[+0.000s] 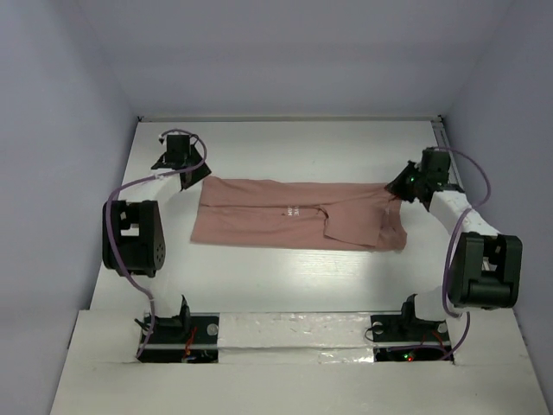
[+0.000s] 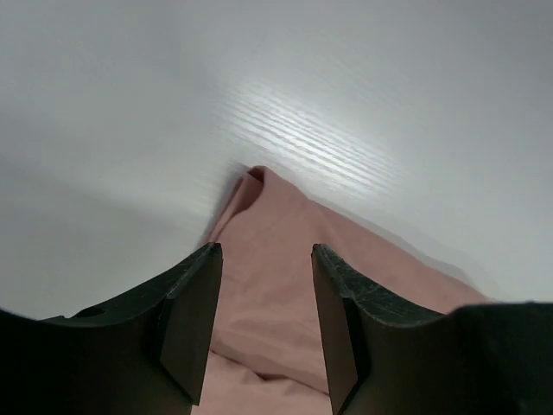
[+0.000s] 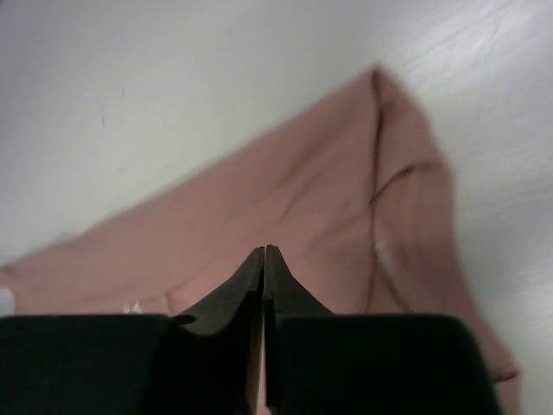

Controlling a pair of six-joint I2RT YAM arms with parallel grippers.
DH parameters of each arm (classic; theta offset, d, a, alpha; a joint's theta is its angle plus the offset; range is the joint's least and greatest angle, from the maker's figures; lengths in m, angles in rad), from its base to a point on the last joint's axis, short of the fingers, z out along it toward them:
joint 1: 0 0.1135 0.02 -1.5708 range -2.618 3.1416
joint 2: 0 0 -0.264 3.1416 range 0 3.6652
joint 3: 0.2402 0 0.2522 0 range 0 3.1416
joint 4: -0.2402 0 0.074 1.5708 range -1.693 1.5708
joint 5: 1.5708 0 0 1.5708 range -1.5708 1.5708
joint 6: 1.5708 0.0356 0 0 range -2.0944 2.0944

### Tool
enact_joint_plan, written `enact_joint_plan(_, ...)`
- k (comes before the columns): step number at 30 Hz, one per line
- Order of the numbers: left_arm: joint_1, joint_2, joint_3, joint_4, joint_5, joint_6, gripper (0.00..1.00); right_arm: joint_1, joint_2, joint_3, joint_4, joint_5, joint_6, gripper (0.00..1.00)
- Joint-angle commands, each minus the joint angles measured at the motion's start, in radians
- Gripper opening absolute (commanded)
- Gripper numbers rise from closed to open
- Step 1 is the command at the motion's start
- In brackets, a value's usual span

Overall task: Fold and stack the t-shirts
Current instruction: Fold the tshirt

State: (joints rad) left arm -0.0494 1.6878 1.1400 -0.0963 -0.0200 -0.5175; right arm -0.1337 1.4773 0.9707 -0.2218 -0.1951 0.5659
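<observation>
Pink shirt [image 1: 294,216] spread as a long folded strip on table [image 1: 259,285], between both grippers. Soft, light, limp: likely to sag and slip, so best pinched at corners. Above far-left corner, left gripper [image 2: 263,259] half open, empty; right gripper [image 3: 263,255] shut, no cloth visibly pinched.

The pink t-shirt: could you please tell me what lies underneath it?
The white table shows around the t-shirt, which lies flat on it. The patch directly beneath, and the shirt's lower folded layers, are covered.

White tabletop [image 1: 285,285]; salmon-pink t-shirt [image 1: 259,216] flat on it at centre, folded into long strip, running 9 to 3 o'clock.
</observation>
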Motion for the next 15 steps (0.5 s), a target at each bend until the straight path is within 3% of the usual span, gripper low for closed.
enact_joint_plan(1,0.005,0.097,0.036,-0.042,-0.009,0.033,0.43,0.040,-0.021,-0.105,-0.060,-0.023,0.031,0.14)
enact_joint_plan(3,0.005,0.119,0.043,0.005,0.015,0.043,0.45,0.040,-0.064,-0.176,-0.053,0.034,0.026,0.32)
enact_joint_plan(6,0.005,0.148,0.076,0.017,0.015,0.040,0.46,0.040,-0.054,-0.201,-0.036,0.068,0.019,0.38)
enact_joint_plan(8,0.005,0.187,0.095,0.012,0.015,0.045,0.47,0.040,-0.017,-0.208,0.005,0.039,0.020,0.37)
enact_joint_plan(13,0.005,0.242,0.099,0.024,0.015,0.059,0.45,0.040,0.061,-0.193,0.055,0.039,0.042,0.23)
enact_joint_plan(14,0.005,0.242,0.083,0.036,0.055,0.060,0.39,0.040,0.061,-0.191,0.061,0.042,0.042,0.13)
enact_joint_plan(15,0.005,0.242,0.078,0.040,0.057,0.056,0.33,0.040,0.061,-0.191,0.058,0.048,0.042,0.10)
